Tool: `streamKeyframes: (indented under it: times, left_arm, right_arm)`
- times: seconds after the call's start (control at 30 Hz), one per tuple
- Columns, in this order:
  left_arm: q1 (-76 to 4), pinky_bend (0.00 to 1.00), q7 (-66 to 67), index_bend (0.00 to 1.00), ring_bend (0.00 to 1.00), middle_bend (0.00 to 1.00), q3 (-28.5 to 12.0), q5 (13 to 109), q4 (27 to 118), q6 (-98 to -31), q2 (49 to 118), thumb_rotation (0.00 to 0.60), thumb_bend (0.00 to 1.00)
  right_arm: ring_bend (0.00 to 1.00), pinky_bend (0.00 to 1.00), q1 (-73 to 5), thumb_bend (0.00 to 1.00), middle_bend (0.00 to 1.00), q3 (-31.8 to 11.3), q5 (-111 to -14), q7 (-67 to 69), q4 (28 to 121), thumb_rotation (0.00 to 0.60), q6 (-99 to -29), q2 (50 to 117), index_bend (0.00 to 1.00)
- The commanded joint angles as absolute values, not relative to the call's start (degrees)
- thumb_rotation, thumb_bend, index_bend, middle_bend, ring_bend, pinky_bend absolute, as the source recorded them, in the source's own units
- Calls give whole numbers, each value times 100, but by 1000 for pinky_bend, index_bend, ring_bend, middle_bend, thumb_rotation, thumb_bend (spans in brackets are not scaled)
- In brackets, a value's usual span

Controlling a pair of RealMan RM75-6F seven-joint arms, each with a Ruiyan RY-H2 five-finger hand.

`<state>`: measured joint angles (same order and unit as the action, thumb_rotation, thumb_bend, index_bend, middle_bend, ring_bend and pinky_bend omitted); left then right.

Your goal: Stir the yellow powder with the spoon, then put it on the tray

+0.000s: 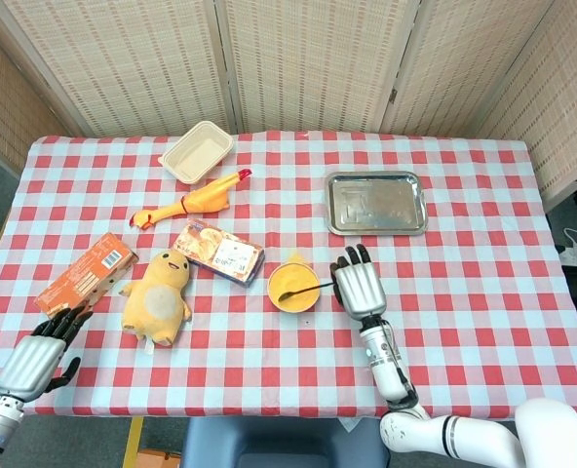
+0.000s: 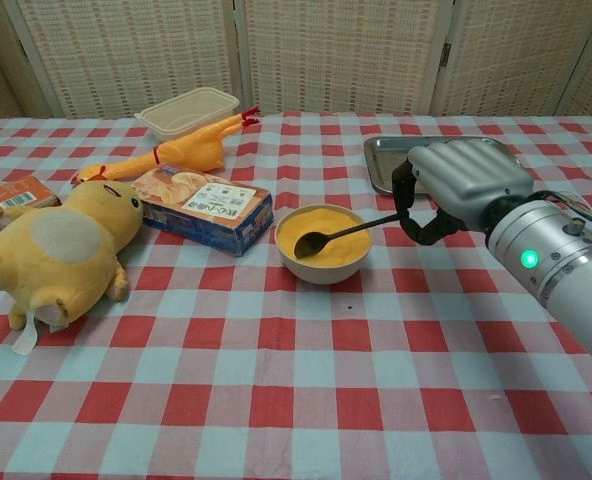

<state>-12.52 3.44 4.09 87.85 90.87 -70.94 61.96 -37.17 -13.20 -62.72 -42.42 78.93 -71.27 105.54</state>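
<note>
Stirring is underway: the right hand (image 2: 461, 185) grips the spoon (image 2: 341, 233), whose tip sits in the bowl of yellow powder (image 2: 323, 243). Next, carry it to the steel tray (image 1: 376, 203) behind the bowl.

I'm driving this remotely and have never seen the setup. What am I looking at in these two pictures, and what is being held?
It is a two-armed robot with humanlike hands at a checked table. One picture looks down from its head, the other forward from its chest. The right hand holds a spoon whose tip sits in a bowl of yellow powder. The left hand hangs idle at the table's near edge. A metal tray lies beyond the bowl, with a plush toy, rubber chicken, two boxes and a container to the left.
</note>
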Motion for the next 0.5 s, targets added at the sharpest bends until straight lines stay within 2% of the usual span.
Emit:
streamKeyframes:
  times: [0.03,0.2,0.5]
  left_arm:
    - [-1259,197,351,0,0,0,404,8770,9087,-7078,6197,600,493]
    - [-1263,197,374,0,0,0,397,8742,9086,-7060,6205,600,493]
    - [-1266,197,418,0,0,0,398,8726,9101,-7042,6214,600,493]
  right_arm:
    - [168,155,-3830,563,429,-1468,-6190,-4266,7646,600,-7094,10718,1000]
    - [168,155,-3879,563,429,-1558,-6192,-4145,7480,600,-7088,10804,1000]
    - [168,155,-3742,563,431,-1520,-6452,-3921,7829,600,-7294,10490,1000]
